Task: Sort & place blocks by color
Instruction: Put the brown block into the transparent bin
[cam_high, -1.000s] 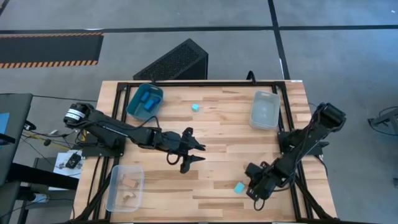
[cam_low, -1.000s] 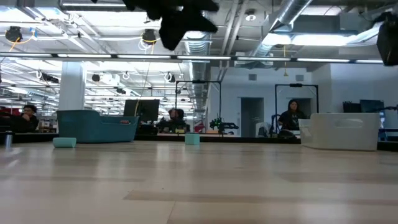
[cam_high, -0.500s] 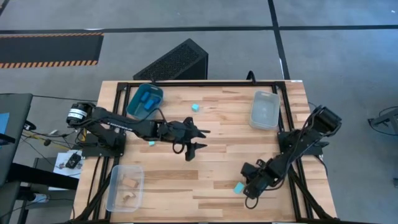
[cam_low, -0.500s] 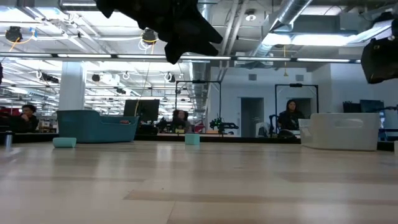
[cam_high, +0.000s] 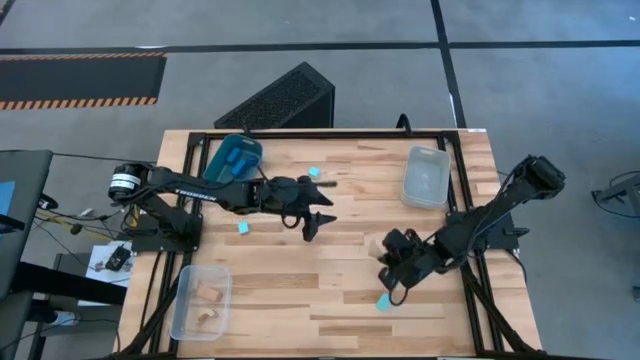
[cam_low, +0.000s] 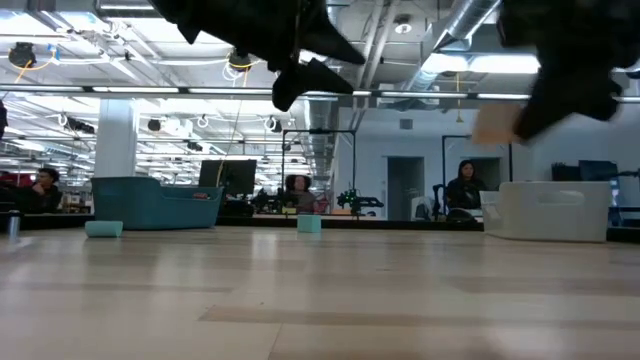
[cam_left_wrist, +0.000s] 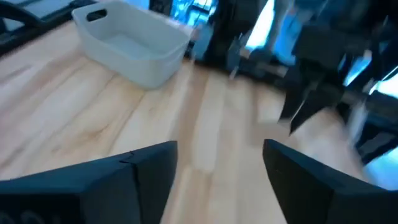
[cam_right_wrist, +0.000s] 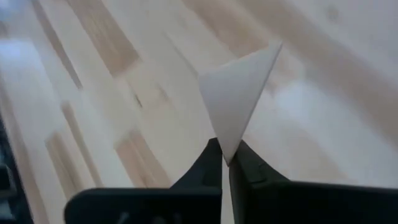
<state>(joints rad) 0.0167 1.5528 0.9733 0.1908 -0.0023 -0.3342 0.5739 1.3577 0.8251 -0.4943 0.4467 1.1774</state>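
Right gripper (cam_high: 385, 250) is pinching the tan wedge (cam_right_wrist: 239, 93) by 1 tip, so carry slowly; left gripper (cam_high: 318, 208) is hovering spread, empty.

Three light cyan blocks are counted loose on the table: one (cam_high: 313, 172) at the far side, one (cam_high: 242, 228) beside the left arm, one (cam_high: 382, 302) near the front. Three bins are seen: one teal bin (cam_high: 232, 160) (dark blue blocks inside, number unclear), two clear bins (cam_high: 426, 177) (cam_high: 200, 301), the nearer holding two tan blocks (cam_high: 207, 303).
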